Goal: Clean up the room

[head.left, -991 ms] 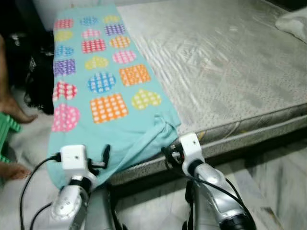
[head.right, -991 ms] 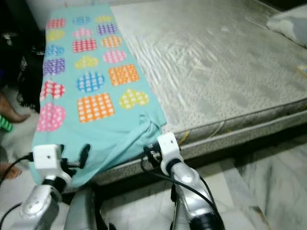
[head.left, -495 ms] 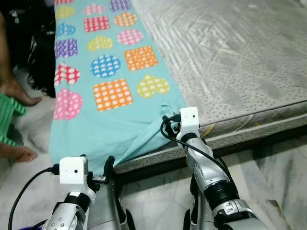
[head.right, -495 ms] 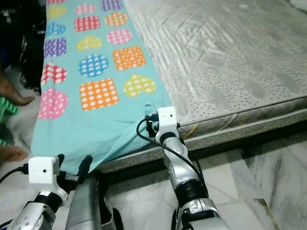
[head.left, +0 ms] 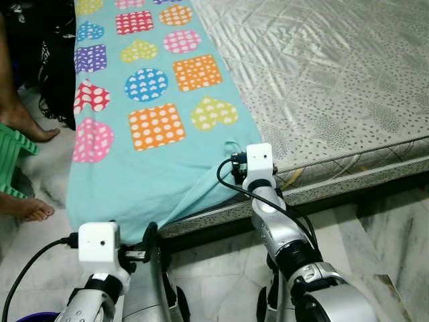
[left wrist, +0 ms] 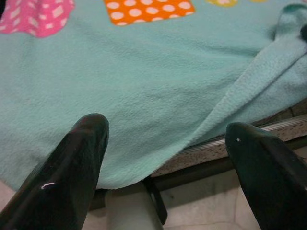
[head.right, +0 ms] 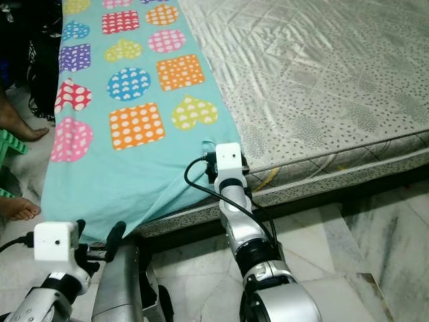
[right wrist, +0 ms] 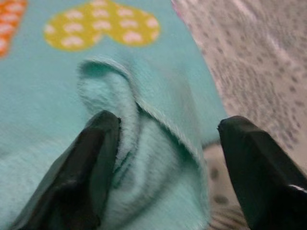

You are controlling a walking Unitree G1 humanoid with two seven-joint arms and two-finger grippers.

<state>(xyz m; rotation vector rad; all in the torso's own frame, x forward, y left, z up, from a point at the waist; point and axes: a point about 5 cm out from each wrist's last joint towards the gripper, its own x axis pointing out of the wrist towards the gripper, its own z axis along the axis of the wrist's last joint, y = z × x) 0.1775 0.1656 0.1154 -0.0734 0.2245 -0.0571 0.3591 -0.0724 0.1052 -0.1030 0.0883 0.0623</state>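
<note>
1. Left eye view first: a turquoise blanket (head.left: 134,154) printed with dotted hearts, squares and circles lies along the robot's left side of a bare grey mattress (head.left: 335,74), its near end and outer side hanging over the edge toward the floor.

2. Right gripper (right wrist: 165,167) is up at the blanket's near corner on the mattress edge, and the right wrist view puts a rumpled fold of turquoise fleece squarely between its two black fingers (right wrist: 91,163).

3. Those fingers stand spread apart around the fold; the one finger lies against the cloth, the other hangs clear of it over the patterned mattress cover, so nothing is clamped.

4. A yellow dotted heart (right wrist: 103,28) sits just beyond that fold, matching the heart nearest the corner in the head views.

5. Left gripper (left wrist: 168,158) hangs low in front of the draped end of the blanket, fingers wide apart and empty; the left wrist view looks between them at the hanging hem, with the dark bed frame (left wrist: 230,163) just under it.

6. An orange dotted square (left wrist: 148,5) and a pink shape show higher up the cloth in that same view.

7. Off to the robot's left, a person's bare feet (head.left: 27,208) rest on the pale marble floor (head.left: 375,241), beside something green and ridged (head.left: 13,151).

8. Black cables loop from both wrist camera housings down along the silver arms.
</note>
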